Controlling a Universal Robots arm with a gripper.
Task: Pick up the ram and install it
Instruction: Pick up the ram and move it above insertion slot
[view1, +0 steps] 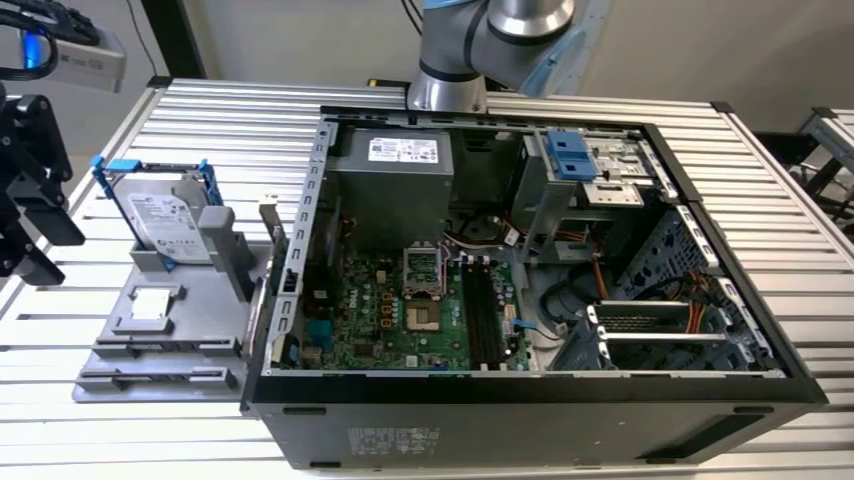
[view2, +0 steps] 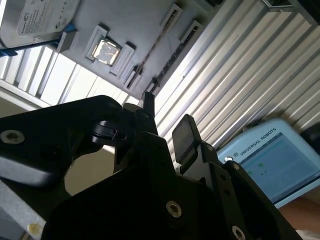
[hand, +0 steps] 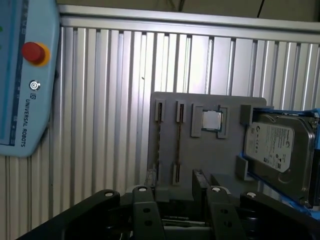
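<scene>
Greyish-dark, long, narrow and very thin, the circuit-board ram stands on edge in the matte grey plastic fixture tray. It is seated between two end brackets in the slot next to the small square silver chip. Its long axis runs parallel to the ribs of the ribbed aluminium table, with one end pointing toward the black metal gripper. The gripper's fingers are spread apart, hold nothing and are clear of the ram. In the exterior view, the tray lies just beside the open black computer case, on the exterior view's left.
</scene>
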